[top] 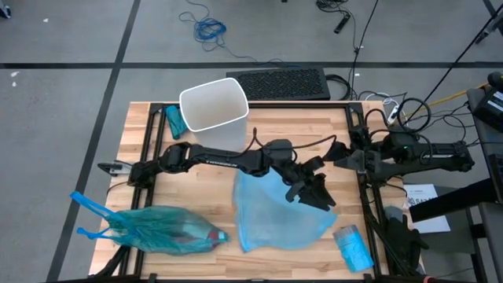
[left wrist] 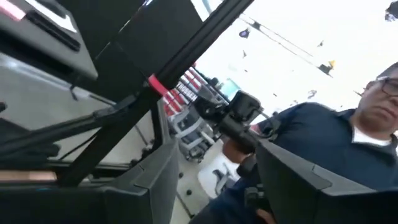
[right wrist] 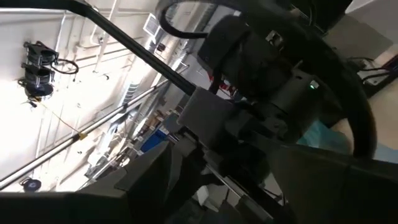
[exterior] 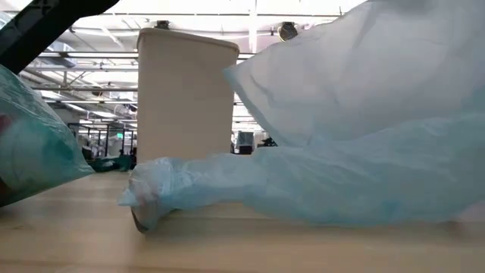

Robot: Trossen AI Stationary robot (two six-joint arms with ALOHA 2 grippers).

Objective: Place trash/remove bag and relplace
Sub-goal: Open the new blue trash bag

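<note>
A white bin (top: pixel 212 110) stands upright and unlined on the table's far side; it also shows in the low view (exterior: pixel 186 98). A full teal-blue bag (top: pixel 161 232) lies on its side at the near left, and trash shows dimly through it. A fresh pale blue bag (top: pixel 275 216) lies spread near the table's middle. In the low view the fresh bag (exterior: pixel 341 167) has its right part raised off the wood. My left gripper (top: pixel 314 192) is open at that bag's far right edge. My right gripper (top: pixel 334 161) is open just beyond it, facing the left arm's wrist. My left gripper hovers at the fresh bag's raised far right edge (top: pixel 302 189) with its fingers (left wrist: pixel 149 186) apart. Nothing shows between them in the left wrist view. The arm hides the edge from above, so I cannot tell whether a finger touches the bag.
A roll of blue bags (top: pixel 352 248) lies at the near right corner. A teal bundle (top: pixel 174 119) lies left of the bin. A keyboard (top: pixel 279 82) and cables lie beyond the far edge. A person (left wrist: pixel 323 143) stands off the table's near right side.
</note>
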